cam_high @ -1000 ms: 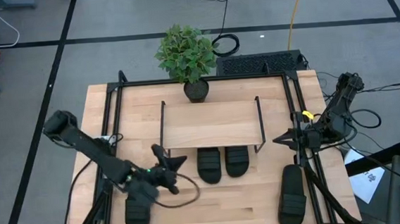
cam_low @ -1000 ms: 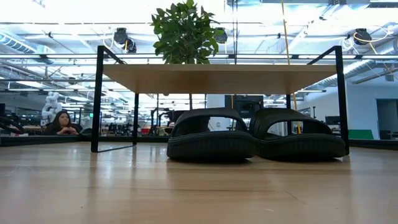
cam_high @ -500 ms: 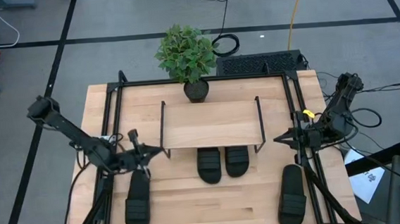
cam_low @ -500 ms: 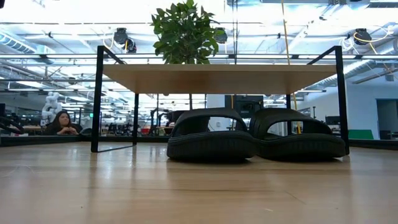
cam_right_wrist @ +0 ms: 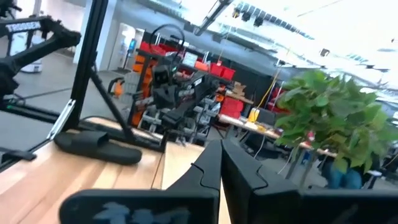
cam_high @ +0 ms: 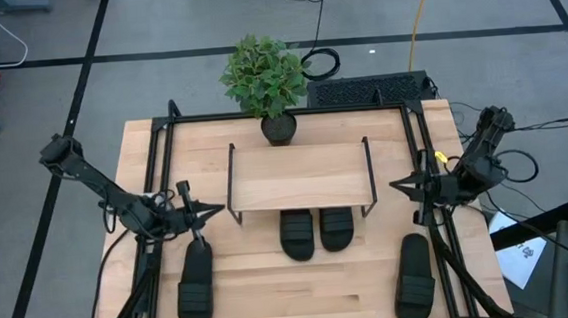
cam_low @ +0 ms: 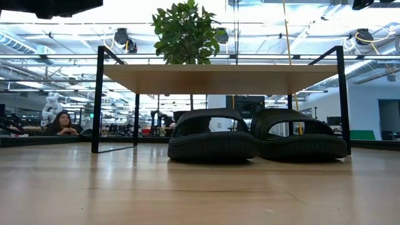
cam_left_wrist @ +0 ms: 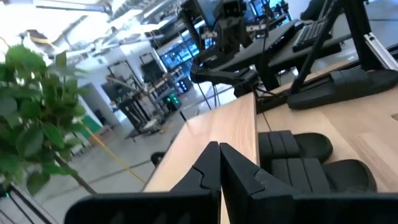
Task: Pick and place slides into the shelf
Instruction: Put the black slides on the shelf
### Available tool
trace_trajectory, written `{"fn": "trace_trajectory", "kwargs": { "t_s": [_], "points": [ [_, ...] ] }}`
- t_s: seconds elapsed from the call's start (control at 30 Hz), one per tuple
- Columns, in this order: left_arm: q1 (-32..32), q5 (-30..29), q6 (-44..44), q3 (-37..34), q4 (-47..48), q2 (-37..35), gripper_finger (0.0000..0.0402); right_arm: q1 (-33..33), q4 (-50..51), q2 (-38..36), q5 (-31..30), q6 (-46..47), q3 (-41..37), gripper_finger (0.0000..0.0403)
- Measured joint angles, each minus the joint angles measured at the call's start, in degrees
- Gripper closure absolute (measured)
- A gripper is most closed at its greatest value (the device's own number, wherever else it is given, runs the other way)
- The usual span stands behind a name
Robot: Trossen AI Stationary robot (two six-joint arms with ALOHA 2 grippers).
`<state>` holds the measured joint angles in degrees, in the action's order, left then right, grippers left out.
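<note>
Four black slides lie flat on their soles. Two of them (cam_high: 297,234) (cam_high: 336,228) are side by side with their far ends under the shelf (cam_high: 300,175); the low view shows both (cam_low: 212,137) (cam_low: 300,136) beneath the plank. One slide (cam_high: 195,286) lies at the near left and one (cam_high: 413,270) at the near right. My left gripper (cam_high: 207,209) hovers shut, left of the shelf and beyond the near-left slide. My right gripper (cam_high: 398,185) hovers shut, right of the shelf. Each wrist view shows that gripper's fingers (cam_left_wrist: 219,152) (cam_right_wrist: 221,149) meeting.
A potted plant (cam_high: 265,75) stands at the table's far edge behind the shelf. Black rails (cam_high: 159,168) (cam_high: 418,145) run along the table's left and right sides. Bare wood (cam_high: 303,288) lies between the two near slides. A person (cam_low: 62,123) sits far off in the room.
My left gripper has drawn back from over the near-left slide, moving toward the far and left edges, and its arm now shows at the low view's top. The slide has stayed in place. My right gripper has shifted a little toward the far edge.
</note>
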<state>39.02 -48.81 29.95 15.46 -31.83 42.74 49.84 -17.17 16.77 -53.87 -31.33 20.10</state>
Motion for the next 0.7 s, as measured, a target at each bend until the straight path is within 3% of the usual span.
{"fn": "trace_trajectory", "kwargs": {
  "t_s": [0.2, 0.33, 0.5, 0.7],
  "points": [
    [0.0, 1.4, 1.4, 0.0, 1.5, -0.2, 0.0401, 0.0, -0.4, 0.0, -1.4, 2.6, -1.1, 0.0403],
    [0.0, 1.4, 0.1, 0.0, 3.5, -0.2, 0.0399, 0.0, -3.2, -1.5, -9.8, 1.9, -0.4, 0.0403],
    [0.0, 1.3, 0.7, 0.0, 3.8, -0.2, 0.0400, 0.3, -3.2, -3.9, -24.6, 0.1, 1.8, 0.0403],
    [-0.1, 0.8, 1.2, 0.1, 5.4, -0.2, 0.0399, 5.0, -6.8, -4.5, -36.1, -5.7, 3.1, 0.0403]
  ]
}}
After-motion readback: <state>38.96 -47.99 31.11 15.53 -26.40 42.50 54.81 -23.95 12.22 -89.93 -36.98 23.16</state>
